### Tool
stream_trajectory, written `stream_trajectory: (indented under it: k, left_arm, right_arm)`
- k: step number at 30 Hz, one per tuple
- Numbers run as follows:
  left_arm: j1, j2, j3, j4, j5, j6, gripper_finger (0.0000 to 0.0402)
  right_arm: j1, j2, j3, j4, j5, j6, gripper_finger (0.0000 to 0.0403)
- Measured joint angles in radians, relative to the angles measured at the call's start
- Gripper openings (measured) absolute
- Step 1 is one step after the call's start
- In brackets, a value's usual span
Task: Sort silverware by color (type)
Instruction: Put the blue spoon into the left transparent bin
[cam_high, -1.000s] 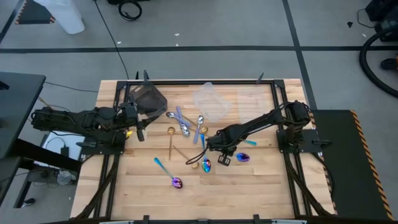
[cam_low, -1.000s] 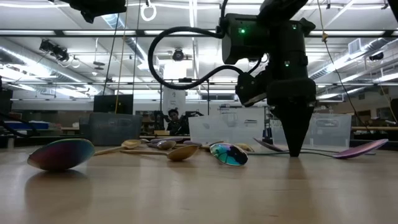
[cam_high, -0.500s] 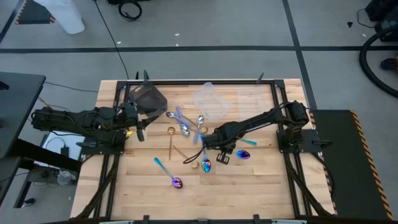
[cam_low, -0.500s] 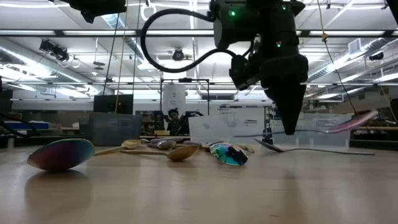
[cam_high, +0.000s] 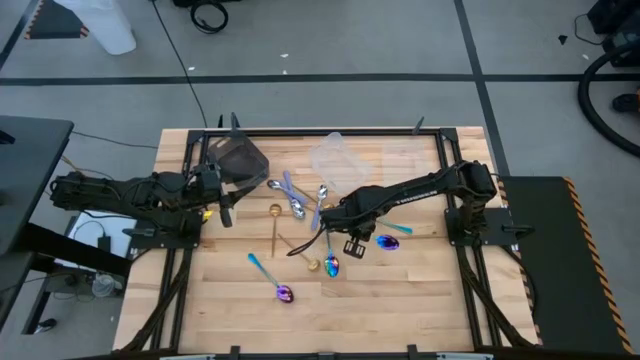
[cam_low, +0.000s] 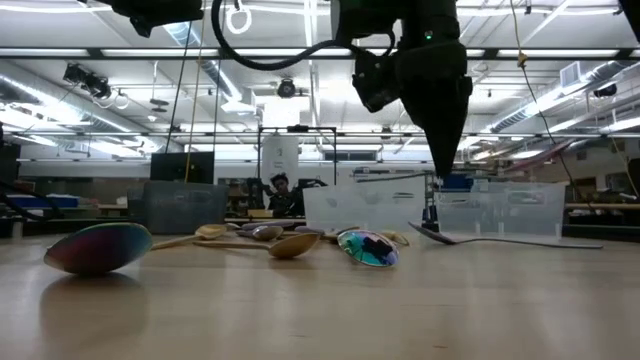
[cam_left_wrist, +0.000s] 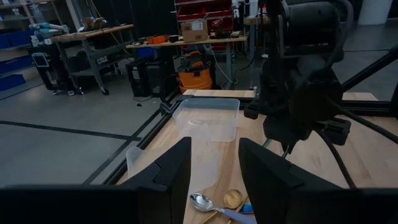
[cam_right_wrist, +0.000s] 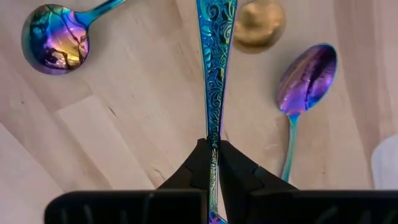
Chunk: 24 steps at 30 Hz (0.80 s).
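Note:
Several slim spoons lie on the wood table (cam_high: 230, 300): gold ones (cam_high: 275, 225), silver ones (cam_high: 296, 205), and iridescent ones with teal handles (cam_high: 283, 291). My right gripper (cam_high: 343, 228) hangs over the table's middle, above the table in the low view (cam_low: 440, 165). It is shut on an iridescent spoon whose purple bowl (cam_high: 385, 242) sticks out on the table's right side of the gripper. My left gripper (cam_high: 222, 197) is open and empty (cam_left_wrist: 214, 155) at the table's left, beside the dark tub (cam_high: 240, 160). My right gripper pinches the spoon's teal patterned handle (cam_right_wrist: 213, 127) between its two fingertips (cam_right_wrist: 198, 163). The fingers point down and lie across the handle. The spoon is lifted clear of the table and lies about level. The handle runs on past the fingers over the spoons below.
Under the held spoon lie an iridescent bowl (cam_right_wrist: 55, 43), a gold bowl (cam_right_wrist: 260, 23) and a purple spoon (cam_right_wrist: 309, 78). Two clear tubs (cam_high: 338, 165) (cam_high: 410, 165) stand at the far side. More spoon bowls show in the low view (cam_low: 100, 247) (cam_low: 368, 247).
My right gripper has stayed shut and gone up and a little toward the table's far left. The iridescent spoon, whose bowl lay on the table, has gone up with it and now hangs clear.

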Motion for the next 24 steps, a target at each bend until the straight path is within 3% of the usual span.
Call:
stream_trajectory:
  k: [24]
  left_arm:
    - [0.0,0.0,0.0,-0.001,0.0,0.002,0.0141]
  right_arm:
    - [-0.051,-0.002,0.274,-0.271,0.0,-0.045,0.0025]
